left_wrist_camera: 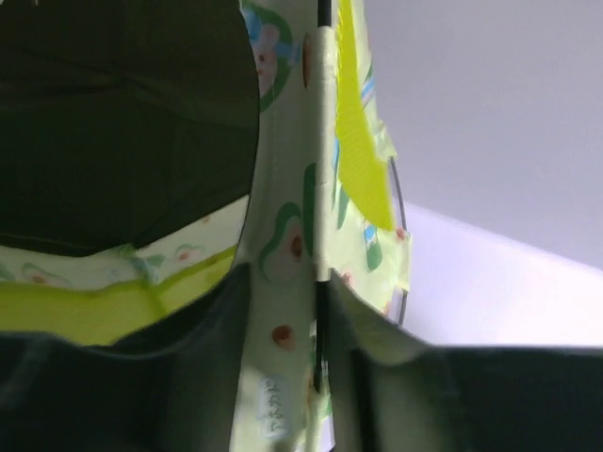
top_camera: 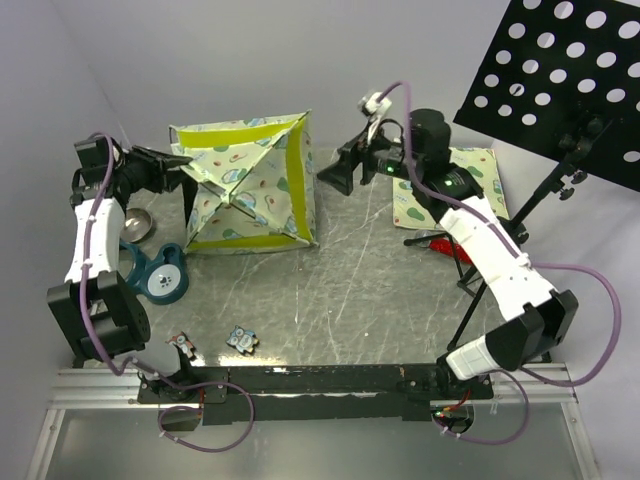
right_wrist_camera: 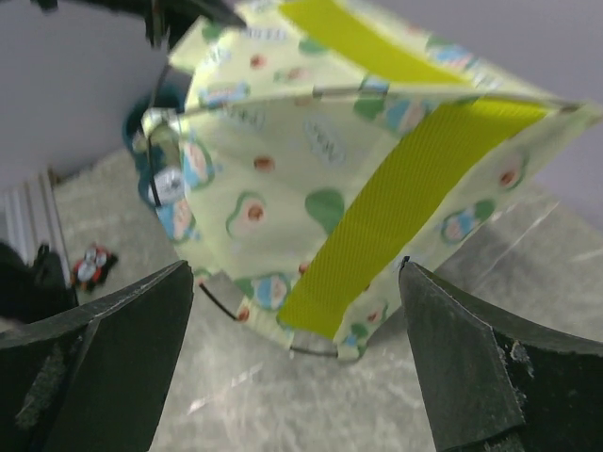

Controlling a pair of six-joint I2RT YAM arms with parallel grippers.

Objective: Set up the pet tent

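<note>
The pet tent (top_camera: 245, 185) stands partly folded at the back left of the table, cream-green avocado print with lime-yellow panels. My left gripper (top_camera: 178, 160) is at its upper left corner. In the left wrist view it (left_wrist_camera: 316, 358) is opening around the tent's fabric edge (left_wrist_camera: 283, 245), with a thin black pole running between the fingers (left_wrist_camera: 188, 377). My right gripper (top_camera: 337, 178) is open and empty just right of the tent, apart from it. In the right wrist view it (right_wrist_camera: 297, 268) faces the tent's side (right_wrist_camera: 283, 160) and a lime panel (right_wrist_camera: 396, 198).
A flat avocado-print mat (top_camera: 478, 175) lies back right under the right arm. A black perforated stand (top_camera: 560, 70) rises at the right, with a red object (top_camera: 450, 245) by its foot. A metal bowl (top_camera: 137, 224), a teal toy (top_camera: 160, 272) and two small toys (top_camera: 241, 340) lie at the left.
</note>
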